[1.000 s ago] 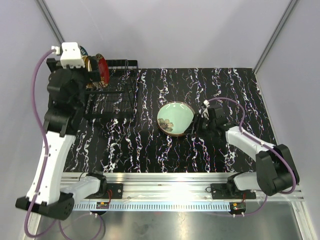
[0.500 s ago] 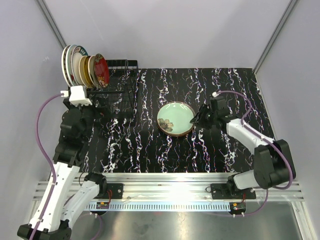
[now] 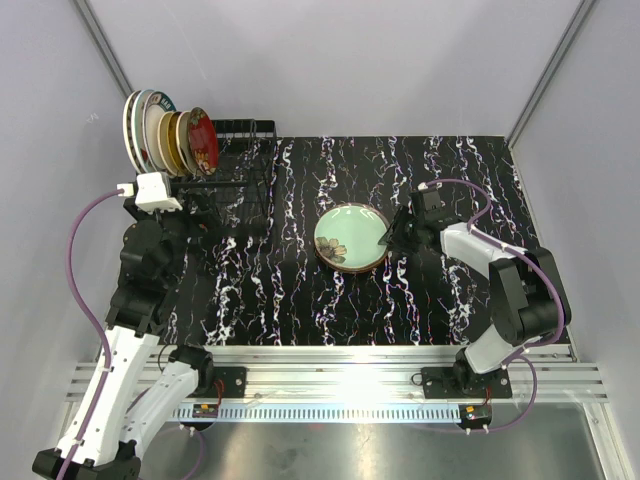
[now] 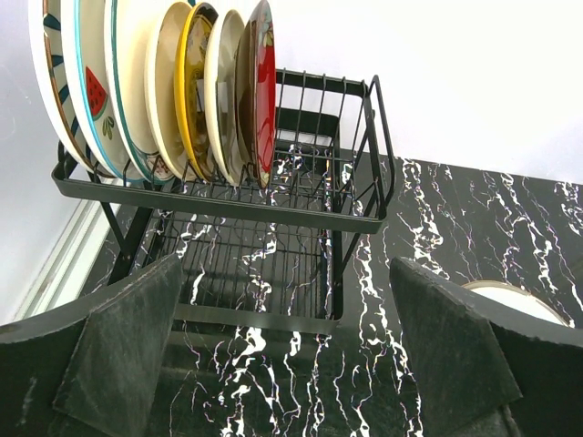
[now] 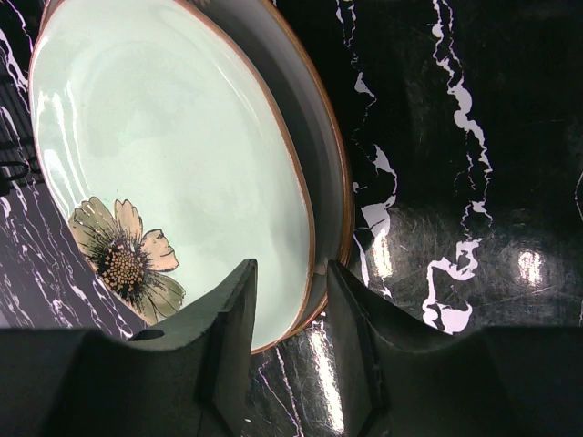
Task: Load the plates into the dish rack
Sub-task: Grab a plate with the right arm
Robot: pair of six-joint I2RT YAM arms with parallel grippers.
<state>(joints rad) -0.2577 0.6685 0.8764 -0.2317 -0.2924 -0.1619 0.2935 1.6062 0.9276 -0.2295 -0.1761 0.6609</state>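
A pale green plate [image 3: 350,237] with a painted flower and brown rim lies flat mid-table. My right gripper [image 3: 388,238] is at its right edge. In the right wrist view the plate [image 5: 173,155] has its rim between the two fingers, one over the inside and one against the outer wall, so my right gripper [image 5: 290,273] is still part open around it. The black wire dish rack [image 3: 235,185] stands at the back left with several plates [image 3: 170,140] upright at its left end. My left gripper [image 4: 287,346] hangs open in front of the rack [image 4: 273,214], holding nothing.
The rack's right half has bare slot wires [image 4: 319,118]. White booth walls close in behind the rack and on both sides. The silver rail [image 3: 340,365] with the arm bases runs along the near edge.
My left arm pulled back from the rack and lowered, leaving the plates standing there. My right gripper slid onto the green plate's right rim and its jaws narrowed around it.
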